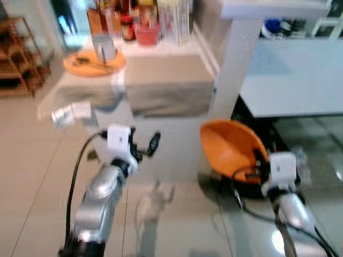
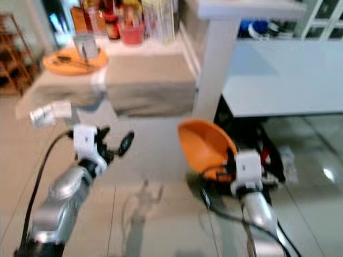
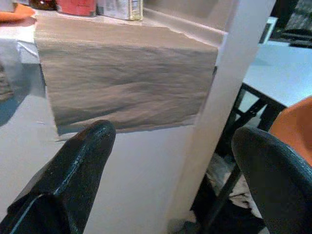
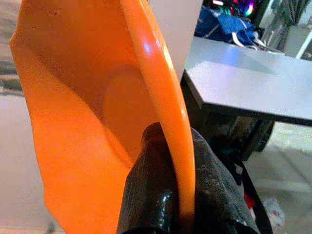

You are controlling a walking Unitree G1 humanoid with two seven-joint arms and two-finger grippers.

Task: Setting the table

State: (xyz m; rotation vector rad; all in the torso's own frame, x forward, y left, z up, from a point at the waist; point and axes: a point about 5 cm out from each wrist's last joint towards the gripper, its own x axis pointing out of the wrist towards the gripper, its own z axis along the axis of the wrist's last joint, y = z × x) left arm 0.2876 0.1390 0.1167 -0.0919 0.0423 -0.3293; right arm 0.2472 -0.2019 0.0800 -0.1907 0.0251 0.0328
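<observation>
Gripping orange bowl (image 4: pixel 97 112) rim, right pincer (image 4: pixel 178 195) raised, left pincer (image 1: pixel 143 145) spread

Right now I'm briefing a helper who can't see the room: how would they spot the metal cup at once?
Find the low table draped with a grey cloth beside the white pillar. At its far left end lies a flat orange plate, and the shiny cylindrical metal cup stands on it. It is silver, unlike the red pot and bottles behind.

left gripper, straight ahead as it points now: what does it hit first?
Probably the grey cloth hanging over the counter's front edge. The open left gripper points at it with nothing between; the white post is close beside, and depth is unclear.
</observation>
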